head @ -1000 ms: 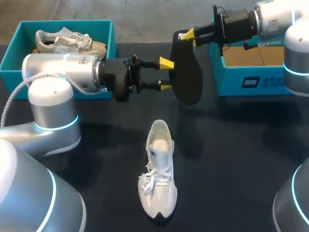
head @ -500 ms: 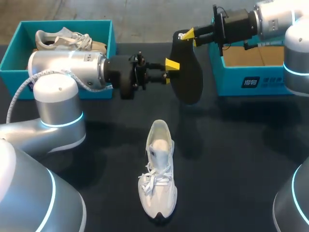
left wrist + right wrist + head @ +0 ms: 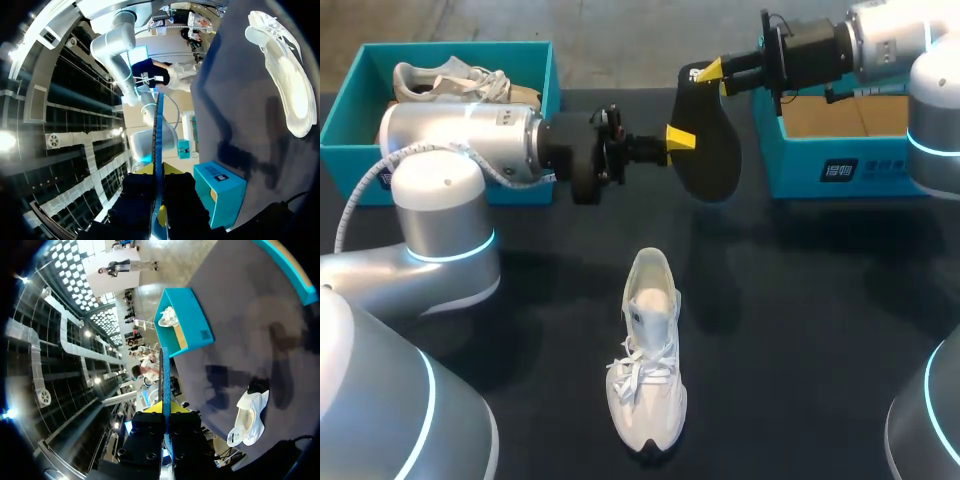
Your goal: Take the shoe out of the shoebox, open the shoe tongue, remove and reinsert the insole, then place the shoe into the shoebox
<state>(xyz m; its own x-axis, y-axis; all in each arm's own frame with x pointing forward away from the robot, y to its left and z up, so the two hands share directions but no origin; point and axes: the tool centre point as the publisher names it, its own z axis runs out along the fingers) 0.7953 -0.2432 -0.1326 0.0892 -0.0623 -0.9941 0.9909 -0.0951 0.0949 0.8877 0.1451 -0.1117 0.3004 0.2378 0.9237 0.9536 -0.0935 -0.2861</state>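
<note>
Above the counter (image 3: 820, 330): black insole (image 3: 712, 155) held by both tools.
Left tool (image 3: 679, 138) and right tool (image 3: 711, 71) each pinch the insole; white shoe (image 3: 648, 350) lies at its 6 o'clock.

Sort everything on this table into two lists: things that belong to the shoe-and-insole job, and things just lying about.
Belongs to the job:
black insole, held in the air by the left gripper and right gripper
white shoe on the table
empty shoebox at the right

Just lying about, it seems:
second shoebox at the left
pale shoe inside it
</note>
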